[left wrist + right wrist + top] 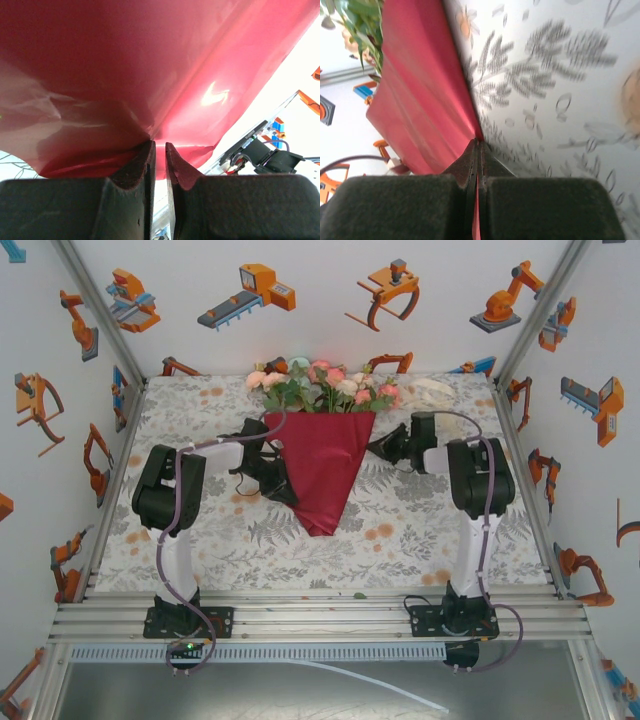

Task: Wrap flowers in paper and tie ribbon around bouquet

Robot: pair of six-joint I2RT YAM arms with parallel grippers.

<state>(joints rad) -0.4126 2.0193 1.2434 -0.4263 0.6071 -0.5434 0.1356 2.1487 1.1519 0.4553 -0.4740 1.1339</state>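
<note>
Seen from its own wrist, the right tool (478, 146) is clamped tight on a sliver of the paper (420, 100), a thin, glossy dark red sheet lying on the leaf-printed worktop (560, 75). The left tool (159, 147), with dark, rough-surfaced fingers, rests by a creased fold, its jaws a slit apart. From above, the paper is a triangle in the middle of the worktop, pointing toward the arms. The flowers (325, 385), pink, peach and cream, fan from its far edge.

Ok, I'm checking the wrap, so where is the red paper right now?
In the top view the paper lies mid-table as a cone between the left gripper and right gripper, flowers at its far edge.
</note>
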